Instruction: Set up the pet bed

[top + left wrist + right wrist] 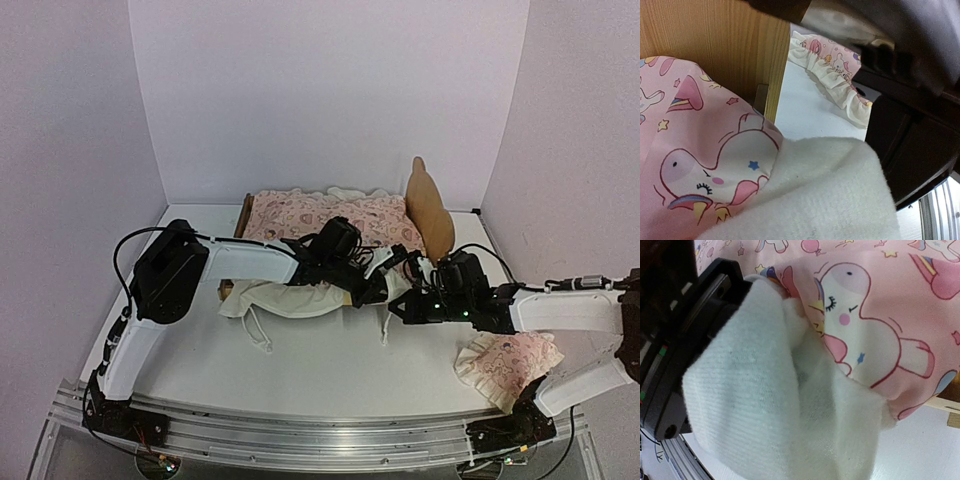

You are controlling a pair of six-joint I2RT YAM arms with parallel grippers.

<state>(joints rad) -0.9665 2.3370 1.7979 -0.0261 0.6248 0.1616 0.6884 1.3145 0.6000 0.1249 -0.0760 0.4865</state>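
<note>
The pet bed [428, 205] stands at the back centre, its plywood headboard upright on the right. A pink printed cover [330, 218] lies over it, and the cover's cream underside [290, 298] is folded out over the front rail. My left gripper [365, 285] and right gripper [405, 300] meet at the cover's front right corner, both shut on its cream edge. In the left wrist view cream fleece [830, 200] hides the jaws, beside the pink print [705, 150] and the wood [715, 40]. Fleece [765, 415] fills the right wrist view too.
A small pink ruffled pillow [510, 365] lies on the table at the front right, beside the right arm. White walls close in the table on three sides. The left arm's black housing [685, 340] sits close against the right gripper.
</note>
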